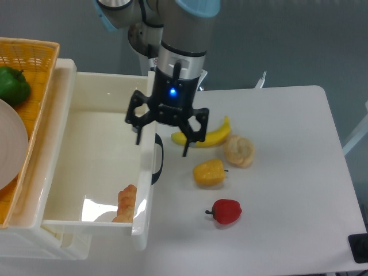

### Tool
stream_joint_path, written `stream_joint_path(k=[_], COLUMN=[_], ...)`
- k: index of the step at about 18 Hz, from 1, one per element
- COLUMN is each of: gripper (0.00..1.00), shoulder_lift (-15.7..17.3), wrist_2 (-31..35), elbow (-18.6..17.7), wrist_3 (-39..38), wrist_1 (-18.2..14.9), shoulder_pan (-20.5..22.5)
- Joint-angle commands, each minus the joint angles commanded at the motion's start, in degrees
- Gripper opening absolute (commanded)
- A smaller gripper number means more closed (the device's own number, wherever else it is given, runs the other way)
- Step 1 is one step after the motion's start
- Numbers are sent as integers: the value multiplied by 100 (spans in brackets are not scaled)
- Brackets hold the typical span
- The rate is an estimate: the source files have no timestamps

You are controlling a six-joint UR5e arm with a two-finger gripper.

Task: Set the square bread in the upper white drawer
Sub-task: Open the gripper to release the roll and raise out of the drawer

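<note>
The square bread (126, 203) lies inside the upper white drawer (86, 149), tilted on edge against the drawer's front wall near its lower right corner. The drawer stands pulled out, its curved black handle (158, 165) facing the table. My gripper (163, 137) hangs open above the drawer's front wall and handle, with nothing between its fingers. It sits well above and to the right of the bread, apart from it.
On the table lie a banana (207, 137), a round bun (238, 150), a yellow-orange pepper (209, 172) and a red pepper (226, 211). A woven yellow basket (31, 69) at the left holds a green pepper (12, 84) and a white plate (10, 144).
</note>
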Motion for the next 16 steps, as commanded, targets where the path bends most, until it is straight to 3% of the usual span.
stream_joint_path(k=[6,10,16], gripper=[100,100,100], shoulder_lift=[-88,-255,-439], wrist_2=[826,1687,1794], elbow=[-62,-105,-132], wrist_3=[78,1071,1660], wrist_1=[0,-70,-61], shoulder_pan=[18,18,316])
